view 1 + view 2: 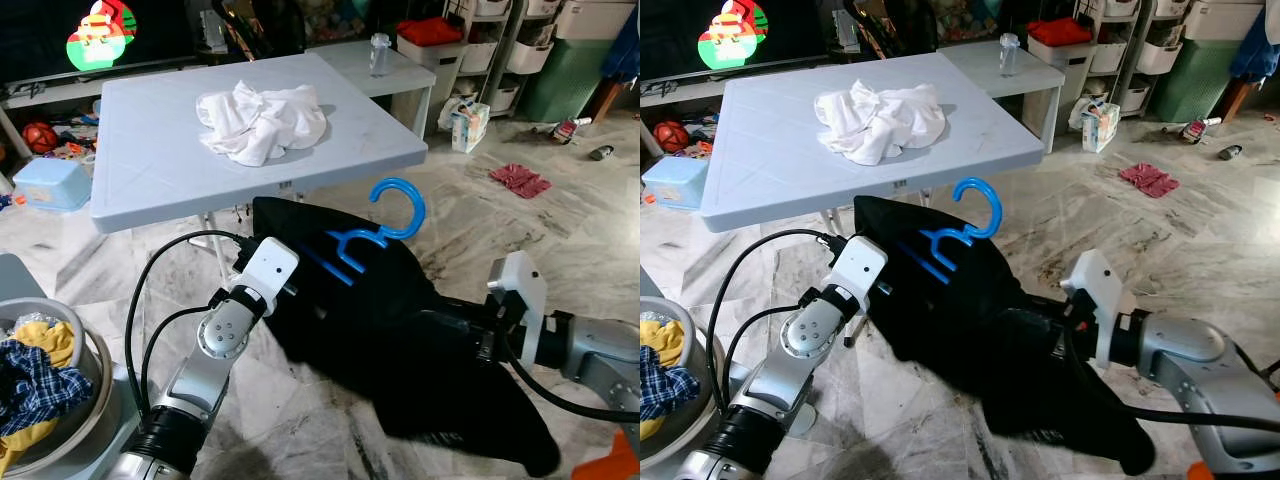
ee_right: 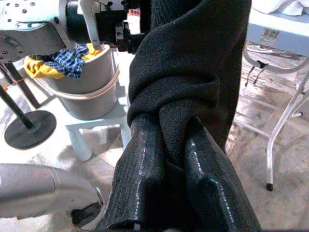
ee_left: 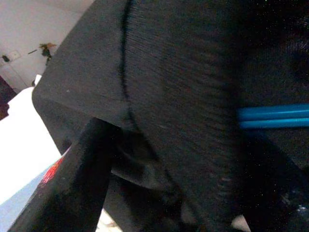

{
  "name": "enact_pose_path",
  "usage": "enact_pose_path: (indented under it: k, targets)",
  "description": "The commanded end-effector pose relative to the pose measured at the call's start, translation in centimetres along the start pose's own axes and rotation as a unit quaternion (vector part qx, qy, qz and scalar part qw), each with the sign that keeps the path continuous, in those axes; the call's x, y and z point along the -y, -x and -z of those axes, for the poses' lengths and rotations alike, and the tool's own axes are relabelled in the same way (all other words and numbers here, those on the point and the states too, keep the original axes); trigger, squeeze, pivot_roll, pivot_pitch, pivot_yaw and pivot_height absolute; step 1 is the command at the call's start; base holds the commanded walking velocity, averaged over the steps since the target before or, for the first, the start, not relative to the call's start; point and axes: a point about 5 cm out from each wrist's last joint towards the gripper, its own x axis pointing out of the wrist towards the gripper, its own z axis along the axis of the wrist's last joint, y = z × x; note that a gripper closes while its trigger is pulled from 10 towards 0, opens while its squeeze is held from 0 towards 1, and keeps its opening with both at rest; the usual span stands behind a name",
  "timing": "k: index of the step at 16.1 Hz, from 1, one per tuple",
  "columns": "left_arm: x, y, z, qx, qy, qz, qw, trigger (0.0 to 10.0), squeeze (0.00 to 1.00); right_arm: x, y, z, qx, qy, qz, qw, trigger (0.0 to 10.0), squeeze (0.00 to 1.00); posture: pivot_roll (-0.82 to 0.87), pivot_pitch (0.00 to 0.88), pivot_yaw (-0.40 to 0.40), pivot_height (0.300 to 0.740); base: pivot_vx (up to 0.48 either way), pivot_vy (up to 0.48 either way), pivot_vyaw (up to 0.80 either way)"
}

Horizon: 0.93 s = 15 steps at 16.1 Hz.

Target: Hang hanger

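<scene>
Hanger (image 1: 375,232), bright blue, sat inside a black garment (image 1: 400,330) that we held up in the air between our two arms, in front of the tabletop (image 1: 150,170). Its hook stood clear above the cloth at about 12 o'clock of the garment, and part of its bar showed against the black fabric just below. In the left wrist view a short length of that blue bar crossed the dark knit.

Our left gripper (image 1: 885,275) was at the garment's 9 o'clock edge, buried in the fabric; we could not tell whether its jaws were spread or closed. Our right gripper (image 2: 176,145) was at the 4 o'clock side, its jaws pinching a bunched fold of the garment, as the right wrist view showed plainly. The cloth drooped from there toward the marble floor (image 1: 480,230).

On the tabletop, at 11 o'clock from the hanger, lay a crumpled white cloth (image 1: 262,122). A grey basket (image 1: 60,400) of coloured clothes stood at 8 o'clock, beside our left arm. A small red rag (image 1: 519,180) lay on the floor at 2 o'clock, well apart from us.
</scene>
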Motion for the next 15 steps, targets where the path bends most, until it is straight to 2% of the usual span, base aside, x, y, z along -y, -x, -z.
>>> enact_pose_path:
  k: [1, 4, 7, 9, 10, 11, 13, 15]
  targets:
    - [-0.9, 0.1, 0.2, -0.001, -0.010, -0.013, 1.000, 0.0, 0.00, -0.2, 0.1, -0.3, -0.005, 0.011, -0.022, 1.000, 10.0, 0.00, 0.00, 0.000, -0.026, 0.740, 0.000, 0.000, 0.00]
    - [-2.7, 0.5, 1.1, -0.022, -0.023, -0.041, 0.999, 0.0, 0.00, 0.4, 0.8, 0.0, -0.024, 0.021, -0.013, 0.999, 10.0, 0.00, 0.00, 0.000, -0.031, 0.740, 0.000, 0.000, 0.00]
    - [-3.7, 0.7, 1.5, -0.030, -0.026, -0.054, 0.998, 0.0, 0.00, 0.9, 1.1, 0.5, -0.039, 0.025, -0.008, 0.999, 10.0, 0.00, 0.00, 0.000, -0.030, 0.740, 0.000, 0.000, 0.00]
    - [-4.4, 0.8, 1.5, -0.032, -0.032, -0.060, 0.997, 0.0, 0.00, 1.0, 1.7, 1.1, -0.063, 0.034, -0.014, 0.997, 10.0, 0.00, 0.00, 0.000, -0.028, 0.740, 0.000, 0.000, 0.00]
    - [-4.9, 0.8, 1.4, -0.032, -0.033, -0.063, 0.997, 0.0, 0.00, 1.5, 2.4, 1.5, -0.078, 0.035, -0.004, 0.996, 10.0, 0.00, 0.01, 0.000, -0.026, 0.740, 0.000, 0.000, 0.00]
    - [-5.2, 0.9, 1.4, -0.034, -0.027, -0.064, 0.997, 0.0, 0.00, 2.1, 3.0, 1.8, -0.094, 0.045, 0.010, 0.995, 10.0, 0.00, 0.01, 0.000, -0.023, 0.740, 0.000, 0.000, 0.00]
    - [-5.6, 0.7, 1.3, -0.044, 0.017, -0.050, 0.998, 0.0, 0.00, 3.7, 4.6, 2.4, -0.148, 0.080, 0.042, 0.985, 10.0, 0.00, 0.00, 0.000, -0.021, 0.740, 0.000, 0.000, 0.00]
    - [-5.8, 0.7, 1.3, -0.049, 0.051, -0.034, 0.997, 0.0, 0.00, 3.6, 5.4, 2.0, -0.155, 0.094, 0.020, 0.983, 10.0, 0.00, 0.01, 0.000, -0.017, 0.740, 0.000, 0.000, 0.00]
